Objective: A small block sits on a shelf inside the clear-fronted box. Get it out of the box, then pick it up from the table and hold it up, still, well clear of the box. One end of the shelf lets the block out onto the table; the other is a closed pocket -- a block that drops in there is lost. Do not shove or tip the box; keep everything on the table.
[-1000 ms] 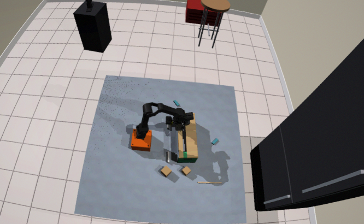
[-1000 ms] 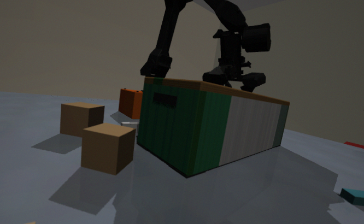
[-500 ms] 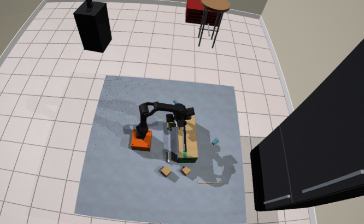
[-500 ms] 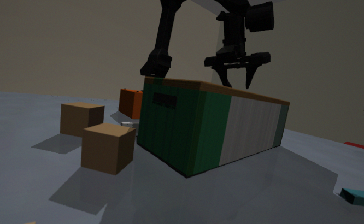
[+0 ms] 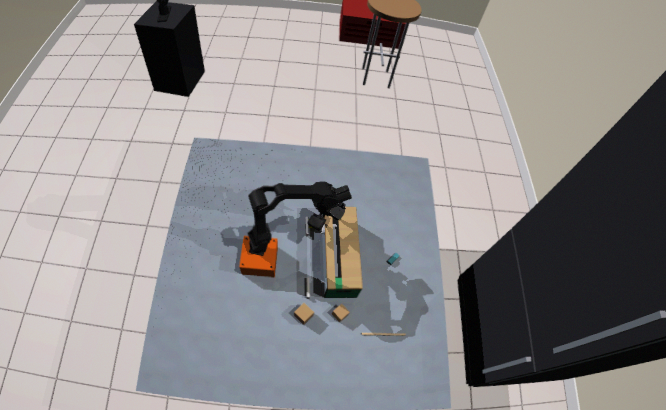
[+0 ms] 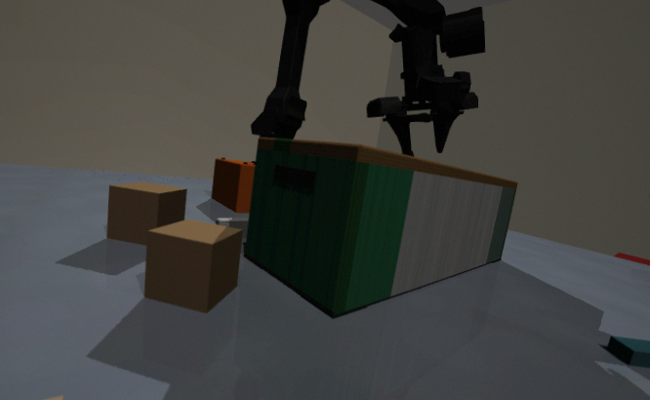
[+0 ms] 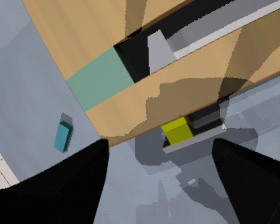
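With its two fingers parted a little over halfway and nothing between them, the gripper (image 5: 327, 220) (image 6: 424, 152) (image 7: 161, 147) points downward above the wood-topped box (image 5: 350, 254) (image 6: 377, 233) (image 7: 51, 30), near one of its long sides. The small yellow block (image 7: 177, 131) is outside the box, low beside that long side at a pale-lipped tray (image 7: 196, 139), and appears between the fingertips in the wrist view but well below them. Near the box's dark green end stand two tan cubes (image 5: 303, 312) (image 6: 193, 265), apart from each other.
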`<state>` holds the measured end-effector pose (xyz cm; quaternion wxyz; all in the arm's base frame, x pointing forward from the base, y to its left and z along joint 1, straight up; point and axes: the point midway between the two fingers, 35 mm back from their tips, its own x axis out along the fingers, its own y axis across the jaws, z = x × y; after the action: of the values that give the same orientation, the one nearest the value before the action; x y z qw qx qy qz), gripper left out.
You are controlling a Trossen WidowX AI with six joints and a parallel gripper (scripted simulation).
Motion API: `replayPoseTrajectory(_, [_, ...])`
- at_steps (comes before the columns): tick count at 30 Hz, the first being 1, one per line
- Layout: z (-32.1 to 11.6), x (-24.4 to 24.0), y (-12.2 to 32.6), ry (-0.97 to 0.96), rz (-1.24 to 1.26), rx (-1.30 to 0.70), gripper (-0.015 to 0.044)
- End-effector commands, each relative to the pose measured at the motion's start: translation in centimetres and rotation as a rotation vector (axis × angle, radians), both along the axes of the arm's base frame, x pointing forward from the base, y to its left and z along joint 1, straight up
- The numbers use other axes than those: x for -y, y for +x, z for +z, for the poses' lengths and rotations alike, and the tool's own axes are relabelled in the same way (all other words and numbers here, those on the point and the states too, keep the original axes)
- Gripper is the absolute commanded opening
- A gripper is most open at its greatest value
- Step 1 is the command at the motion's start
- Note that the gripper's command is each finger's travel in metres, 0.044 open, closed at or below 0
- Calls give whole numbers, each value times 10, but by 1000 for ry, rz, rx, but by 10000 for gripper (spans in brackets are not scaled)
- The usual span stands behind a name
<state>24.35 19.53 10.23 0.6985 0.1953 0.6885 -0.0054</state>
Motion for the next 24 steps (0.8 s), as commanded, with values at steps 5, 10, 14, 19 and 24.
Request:
replayPoseTrajectory(5, [-3,-7,-18,-205,1122,353,285])
replayPoseTrajectory(10, [-2,-8,-21,-258,1390,420,285])
replayPoseTrajectory(14, [-1,-10,-24,-309,1612,469,285])
replayPoseTrajectory(19, [-1,-11,-28,-368,1885,520,285])
replayPoseTrajectory(24, [1,-13,-32,-435,2163,562,285])
